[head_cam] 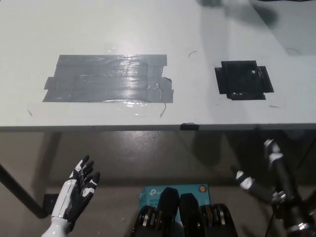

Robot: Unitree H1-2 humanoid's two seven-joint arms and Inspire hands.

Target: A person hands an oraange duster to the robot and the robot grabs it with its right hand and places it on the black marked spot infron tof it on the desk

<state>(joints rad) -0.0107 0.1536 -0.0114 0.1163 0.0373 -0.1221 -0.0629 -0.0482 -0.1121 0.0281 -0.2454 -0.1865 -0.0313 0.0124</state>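
No orange duster shows in the head view. The black marked spot [244, 79] is a patch of black tape on the right part of the white desk [197, 29]. My black right hand [269, 173] hangs below the desk's front edge at the lower right, fingers apart, holding nothing. At the lower left, my white left hand [78, 191] rests below the desk with its fingers spread, also empty. A dark blurred shape [239, 10] lies at the top edge, too unclear to identify.
A large patch of grey tape [109, 78] covers the left middle of the desk. A small black tab [189, 126] sits on the desk's front edge. Under the desk lies a teal box [170, 190] on the floor.
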